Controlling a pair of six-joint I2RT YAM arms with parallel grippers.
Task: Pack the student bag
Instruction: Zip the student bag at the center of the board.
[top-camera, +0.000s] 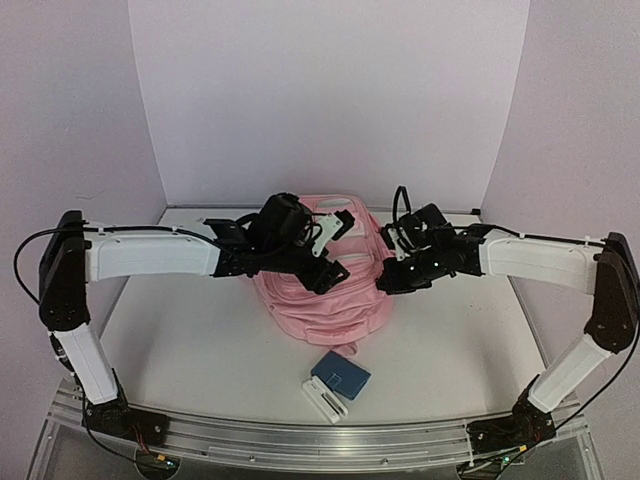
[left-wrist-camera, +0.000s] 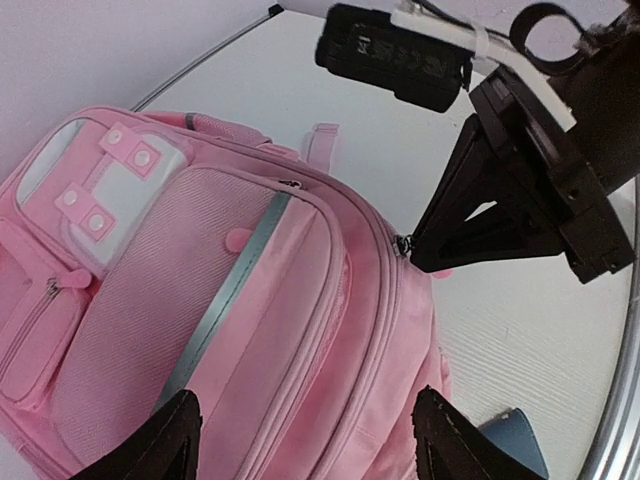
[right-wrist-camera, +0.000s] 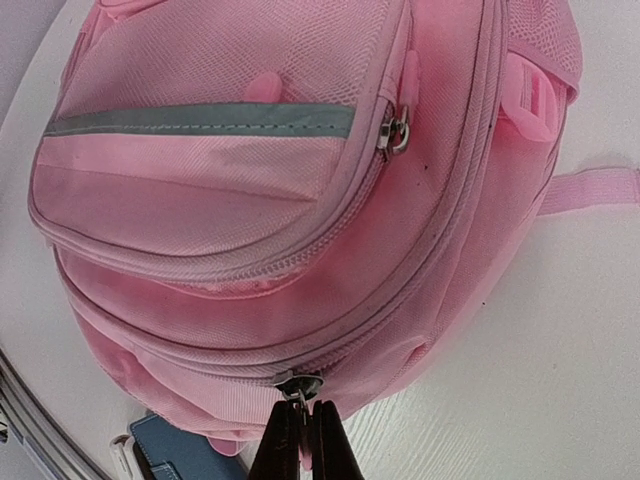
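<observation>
From above, the pink backpack (top-camera: 322, 300) lies flat on the white table (top-camera: 200, 330) in the middle of the frame, between the two arms, its top toward the front edge. The left gripper (top-camera: 338, 250) hangs over the upper middle of the backpack with its two fingers spread well apart and nothing between them. The right gripper (top-camera: 388, 282) sits at the backpack's right edge, fingers pressed together. Below the backpack, near the bottom centre of the frame, lies a flat blue object (top-camera: 342, 373) with a white piece (top-camera: 325, 400) touching its lower left side; what they are is not clear. In the left wrist view, the backpack fills the left and centre of the frame, with a grey strip (left-wrist-camera: 225, 300) running diagonally across a front pocket and a white flap (left-wrist-camera: 130, 190) with pink tabs at the upper left. The left fingertips (left-wrist-camera: 170, 440) show at the bottom edge, wide apart, above the fabric and holding nothing. At the right of the frame the right gripper's black tip meets a metal zip pull (left-wrist-camera: 405, 245) on the backpack's outer seam. In the right wrist view, the backpack covers most of the frame, and the closed right fingers at the bottom centre pinch the zip pull on the main zip. A pink strap (right-wrist-camera: 590, 188) trails off to the right edge, and the blue object peeks out at the lower left.
</observation>
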